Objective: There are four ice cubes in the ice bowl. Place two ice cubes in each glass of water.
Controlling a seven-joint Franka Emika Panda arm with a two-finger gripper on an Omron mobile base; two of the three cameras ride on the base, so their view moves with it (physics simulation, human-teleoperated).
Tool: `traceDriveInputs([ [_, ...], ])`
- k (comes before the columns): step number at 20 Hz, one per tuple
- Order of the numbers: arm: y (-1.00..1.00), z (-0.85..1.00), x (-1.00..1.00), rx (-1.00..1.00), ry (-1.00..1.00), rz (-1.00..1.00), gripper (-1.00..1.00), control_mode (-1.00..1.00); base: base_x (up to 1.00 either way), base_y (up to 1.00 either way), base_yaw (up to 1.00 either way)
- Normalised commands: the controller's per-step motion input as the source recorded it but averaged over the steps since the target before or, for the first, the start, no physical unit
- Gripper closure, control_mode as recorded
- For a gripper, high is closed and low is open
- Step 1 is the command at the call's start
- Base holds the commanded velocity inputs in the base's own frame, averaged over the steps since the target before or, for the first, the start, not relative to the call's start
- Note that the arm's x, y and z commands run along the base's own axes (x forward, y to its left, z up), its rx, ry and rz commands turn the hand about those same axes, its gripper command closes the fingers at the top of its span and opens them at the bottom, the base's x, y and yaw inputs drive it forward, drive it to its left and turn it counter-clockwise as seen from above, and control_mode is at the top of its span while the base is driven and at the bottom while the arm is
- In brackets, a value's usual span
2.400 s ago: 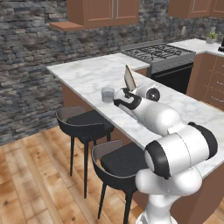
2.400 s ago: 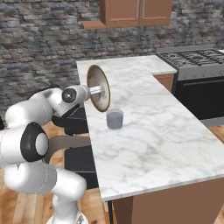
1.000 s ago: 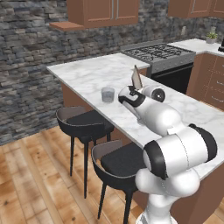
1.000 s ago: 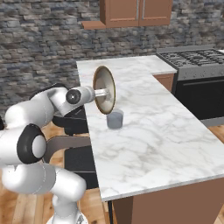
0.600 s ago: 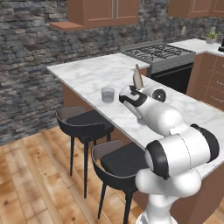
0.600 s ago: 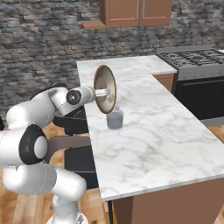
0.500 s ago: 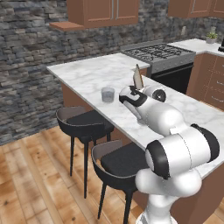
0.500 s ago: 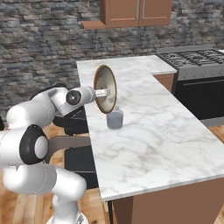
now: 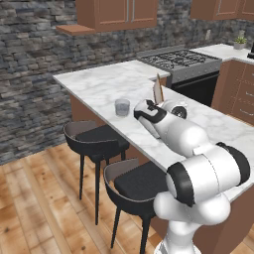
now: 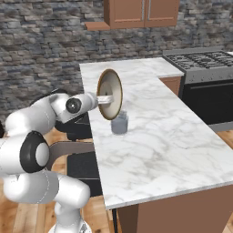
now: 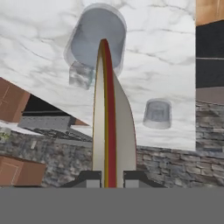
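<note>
My gripper (image 11: pixel 110 178) is shut on the rim of the ice bowl (image 11: pixel 109 131), which it holds on edge, so the hand view sees it edge-on. In the right base view the ice bowl (image 10: pixel 110 94) stands almost vertical over the counter, just above one glass of water (image 10: pixel 119 124). In the hand view that near glass (image 11: pixel 98 37) lies past the bowl's far rim, and one ice cube (image 11: pixel 81 74) shows beside it; whether it rests on the counter I cannot tell. A second glass (image 11: pixel 157 113) stands farther off. In the left base view the bowl (image 9: pixel 158 91) rises above my wrist, with a glass (image 9: pixel 122 106) to its left.
The white marble counter (image 10: pixel 154 132) runs long and bare toward the stove (image 9: pixel 181 59). Two black stools (image 9: pixel 94 139) stand along its near edge below my arm. Stone wall and wooden cabinets (image 10: pixel 143 12) lie behind.
The gripper has carried the tipped bowl a short way farther across the counter, closer over the glass. In the last half second it has barely moved.
</note>
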Motion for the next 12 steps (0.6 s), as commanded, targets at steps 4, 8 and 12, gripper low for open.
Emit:
traceDriveInputs([
  [4, 0.24, 0.07, -0.10, 0.02, 0.01, -0.09, 1.00, -1.00, 0.00, 0.00, 0.00],
  [8, 0.23, 0.18, 0.01, 0.00, 0.00, -0.08, 1.00, -1.00, 0.00, 0.00, 0.00],
  [12, 0.28, 0.28, 0.10, 0.00, 0.00, -0.05, 1.00, -1.00, 0.00, 0.00, 0.00],
])
